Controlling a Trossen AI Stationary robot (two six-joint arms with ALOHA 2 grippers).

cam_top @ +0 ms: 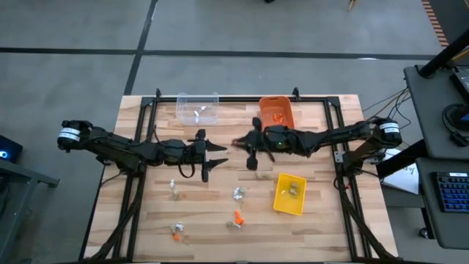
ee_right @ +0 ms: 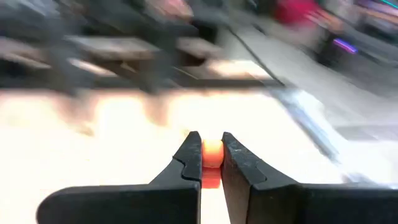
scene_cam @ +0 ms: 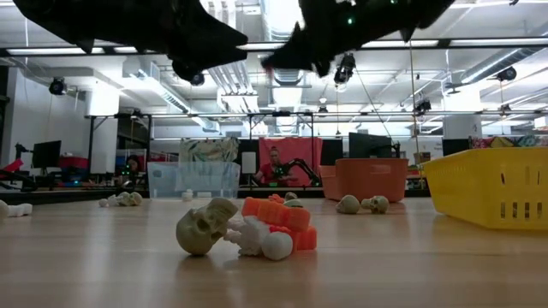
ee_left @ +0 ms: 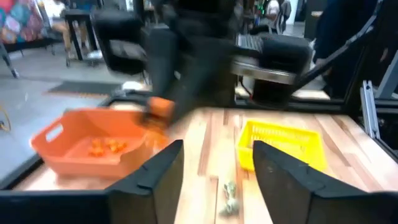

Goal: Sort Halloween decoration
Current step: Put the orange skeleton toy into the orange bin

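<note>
Three bins you see: orange bin (cam_top: 277,111) holds orange trinkets (ee_left: 102,145) | clear bin (cam_top: 198,108), yellow bin (cam_top: 289,193) hold pale trinkets | right end effector (ee_right: 211,155) grips orange trinket (ee_right: 212,154) | left end effector (ee_left: 217,168) wide.

a robotics lab: open ceiling ducts (scene_cam: 257,81), monitors (scene_cam: 44,154), workbenches behind.

Overhead view: lighting even and bright, no glare on the wooden table (cam_top: 220,213); shadows beneath the arms soft and short. Low view: ceiling strip lights (scene_cam: 287,17) overexposed, both arms rendered as black silhouettes against them; the skull trinket (scene_cam: 205,228) in the foreground sharp, the room behind slightly soft. Left wrist view: moderate motion blur, worst across the dark arm (ee_left: 193,56) in the background. Right wrist view: heavy motion smear, table surface washed out to white glare; only the fingers (ee_right: 189,162) remain crisp.
</note>
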